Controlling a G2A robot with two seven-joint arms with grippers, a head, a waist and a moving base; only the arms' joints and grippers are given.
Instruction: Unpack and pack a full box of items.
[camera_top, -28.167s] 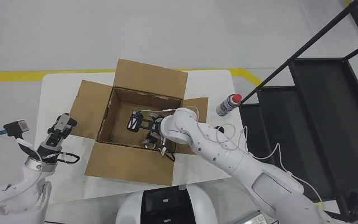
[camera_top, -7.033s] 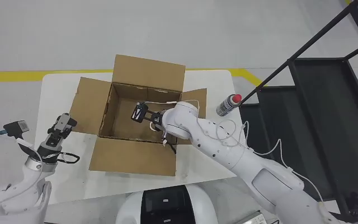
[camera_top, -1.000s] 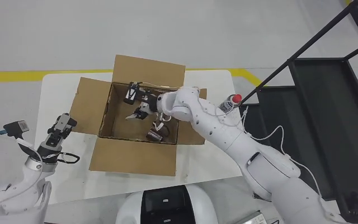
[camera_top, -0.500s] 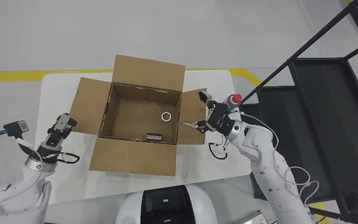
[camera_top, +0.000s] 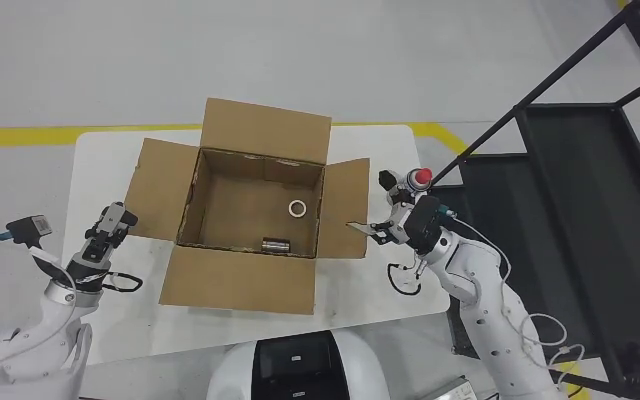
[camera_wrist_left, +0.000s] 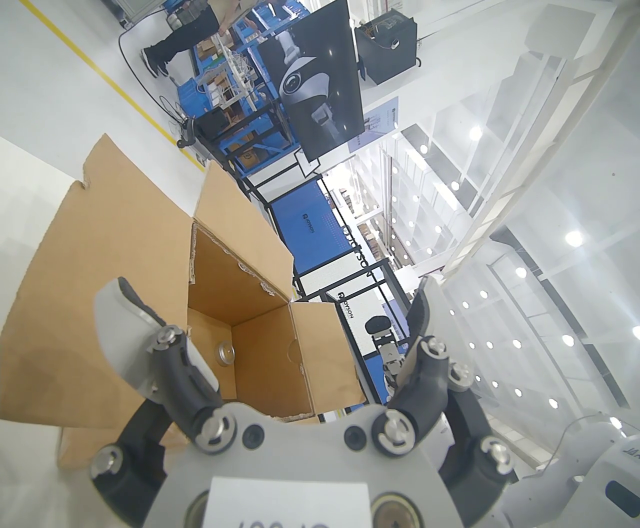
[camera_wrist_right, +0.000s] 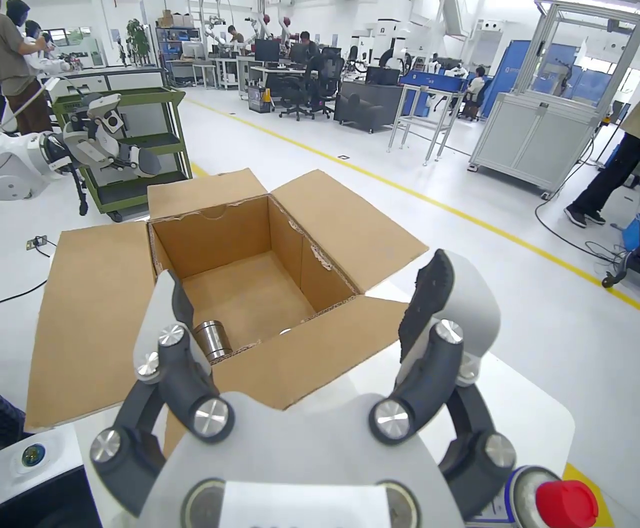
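Two items in box (camera_top: 265, 130): metal cylinder (camera_top: 275, 243), white ring (camera_top: 297, 208). Right pincer (camera_top: 380, 203), left pincer (camera_wrist_left: 267, 300) flank box, both spread wide, empty.

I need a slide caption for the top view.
Open cardboard box holding a white ring and metal cylinder; right claw open beside it, near a spray can.

An open cardboard box (camera_top: 268, 130) sits on the bench (camera_top: 105, 160) with four flaps spread outward, so its mouth is reachable from above. A tape ring (camera_top: 297, 208) and a metal cylinder (camera_top: 275, 243) lie on its floor. A spray can (camera_top: 408, 186) stands just beside the right hand (camera_top: 380, 204)
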